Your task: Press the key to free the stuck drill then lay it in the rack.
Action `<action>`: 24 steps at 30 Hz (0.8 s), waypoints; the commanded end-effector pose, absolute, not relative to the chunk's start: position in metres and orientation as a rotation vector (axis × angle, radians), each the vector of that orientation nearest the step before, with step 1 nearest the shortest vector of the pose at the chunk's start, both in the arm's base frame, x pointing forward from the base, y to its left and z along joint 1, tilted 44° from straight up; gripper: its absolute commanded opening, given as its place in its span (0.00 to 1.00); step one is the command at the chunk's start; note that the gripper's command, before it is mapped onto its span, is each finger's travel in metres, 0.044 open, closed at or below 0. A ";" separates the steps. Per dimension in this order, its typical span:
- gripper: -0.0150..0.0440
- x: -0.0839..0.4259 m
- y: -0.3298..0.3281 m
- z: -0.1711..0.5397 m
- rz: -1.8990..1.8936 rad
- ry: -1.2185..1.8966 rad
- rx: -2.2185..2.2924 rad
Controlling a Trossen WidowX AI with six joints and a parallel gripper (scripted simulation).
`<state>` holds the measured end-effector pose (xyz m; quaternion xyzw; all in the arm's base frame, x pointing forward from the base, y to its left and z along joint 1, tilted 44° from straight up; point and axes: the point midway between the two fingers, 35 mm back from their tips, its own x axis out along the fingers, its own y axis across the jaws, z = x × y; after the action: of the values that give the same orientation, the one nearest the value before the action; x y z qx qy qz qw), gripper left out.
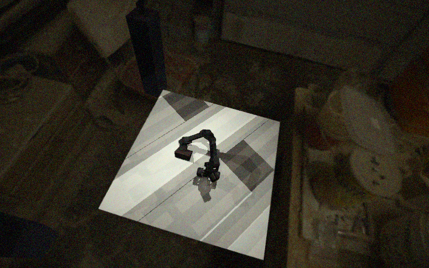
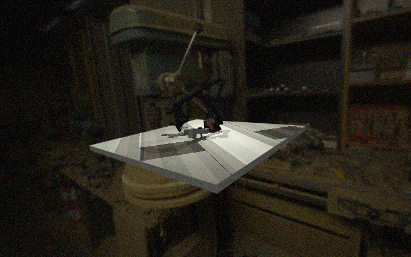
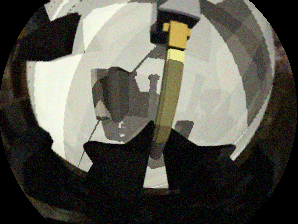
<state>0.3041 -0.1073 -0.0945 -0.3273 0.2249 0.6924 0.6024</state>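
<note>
My gripper [image 3: 156,123] [image 1: 207,174] [image 2: 180,130] is low over the board. In the wrist view its dark fingers are shut on the olive-yellow bar of the drill [image 3: 171,80], which runs up from between the fingertips. The bar ends in an orange collar against a dark grey block [image 3: 186,14]; whether the collar is free of the block cannot be told. A grey upright piece [image 3: 118,94] stands to the left; whether it is part of the rack is unclear. In the exterior view low grey parts [image 2: 195,131] lie beside the gripper. The key cannot be made out.
The striped board [image 1: 176,213] [image 2: 216,174] carries everything, with its edge dropping off all round. The arm's reddish-dark base [image 1: 183,154] [image 2: 211,123] stands on it. Hard shadows blur the outlines of small parts. The surrounding workshop is dark.
</note>
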 end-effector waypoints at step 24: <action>0.25 0.306 -0.113 -0.088 1.605 0.521 -0.768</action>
<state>0.3048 -0.1107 -0.0898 -0.3273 0.2250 0.6924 0.6024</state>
